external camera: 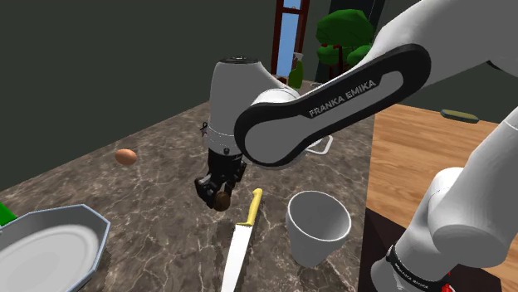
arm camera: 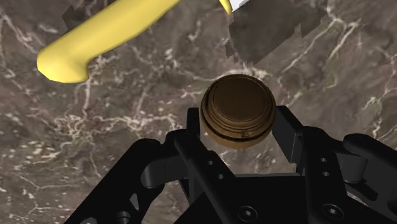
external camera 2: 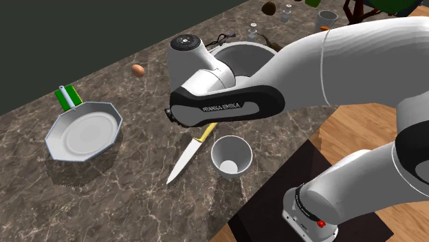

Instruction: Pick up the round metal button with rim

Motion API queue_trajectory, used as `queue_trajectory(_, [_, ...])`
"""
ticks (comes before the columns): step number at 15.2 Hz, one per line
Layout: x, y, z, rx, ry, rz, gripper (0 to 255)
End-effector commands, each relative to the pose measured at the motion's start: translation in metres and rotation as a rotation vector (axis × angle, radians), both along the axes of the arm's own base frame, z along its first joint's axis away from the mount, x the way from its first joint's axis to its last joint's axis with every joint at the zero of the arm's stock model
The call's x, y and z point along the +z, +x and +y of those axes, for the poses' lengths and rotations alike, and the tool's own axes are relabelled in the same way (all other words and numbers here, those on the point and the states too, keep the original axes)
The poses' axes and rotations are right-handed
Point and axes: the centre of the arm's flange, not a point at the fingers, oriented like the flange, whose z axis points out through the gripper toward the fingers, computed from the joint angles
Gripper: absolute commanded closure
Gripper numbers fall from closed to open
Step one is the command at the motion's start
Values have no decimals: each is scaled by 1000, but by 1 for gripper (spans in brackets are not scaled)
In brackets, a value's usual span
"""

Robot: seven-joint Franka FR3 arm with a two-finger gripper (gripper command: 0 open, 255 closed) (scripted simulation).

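Button (arm camera: 237,109) of brown metal, round and with a stepped rim, sits between my two black fingers (arm camera: 287,130). Both press on its sides, so my pincer (external camera: 217,196) is clenched on it. In the shoulder view the button is at the very tips of the pincer, low over the dark marbled counter (external camera: 149,195); whether it touches the stone I cannot tell. Just beside it lies a knife (external camera: 241,245) with a yellow handle; the handle end is near the button and the blade points toward that view's lower edge. To the right of the knife stands a white cup (external camera: 318,226). Well apart, on the same view's left, lie a brown egg (external camera: 125,155) and a white eight-sided dish (external camera: 93,222).
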Motion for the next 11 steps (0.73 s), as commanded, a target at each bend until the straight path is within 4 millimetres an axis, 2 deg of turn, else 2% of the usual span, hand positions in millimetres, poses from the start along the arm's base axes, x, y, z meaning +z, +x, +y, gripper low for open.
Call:
queue_trajectory(1, [10,0,0,0,0,0,255])
queue_trajectory(11, [62,0,0,0,0,0,255])
